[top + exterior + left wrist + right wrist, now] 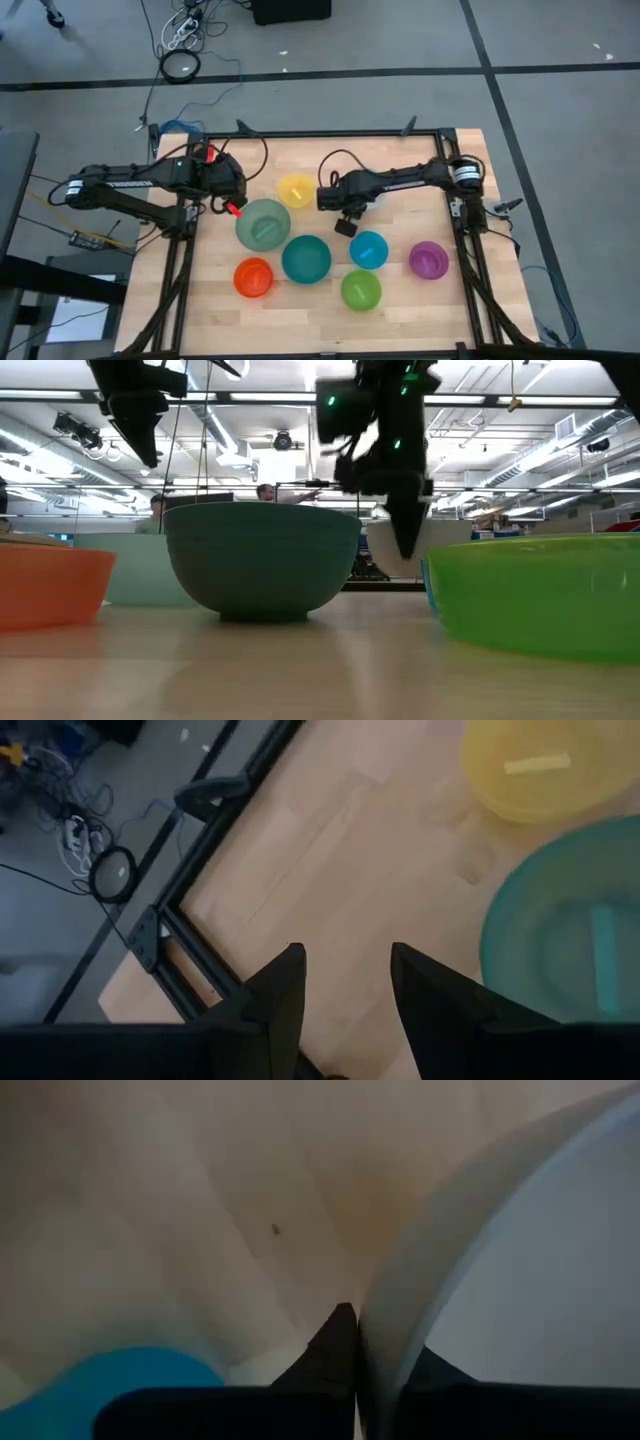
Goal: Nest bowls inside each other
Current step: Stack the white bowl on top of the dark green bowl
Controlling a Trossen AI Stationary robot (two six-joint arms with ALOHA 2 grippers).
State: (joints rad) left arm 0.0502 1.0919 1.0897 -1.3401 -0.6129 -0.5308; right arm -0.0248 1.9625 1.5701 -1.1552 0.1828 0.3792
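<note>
Right gripper [357,1342] pinching the white bowl [520,1280] by its rim, above bare wood between the yellow bowl [296,190] and blue bowl [368,250]. Left gripper [345,995] fingers spread, empty, near the table's [400,310] back-left frame edge beside the sage green bowl [263,224]. All smooth round plastic, visible ones empty

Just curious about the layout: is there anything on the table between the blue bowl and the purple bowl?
No. In the high view, only bare wooden tabletop shows between the blue bowl and the purple bowl.
</note>
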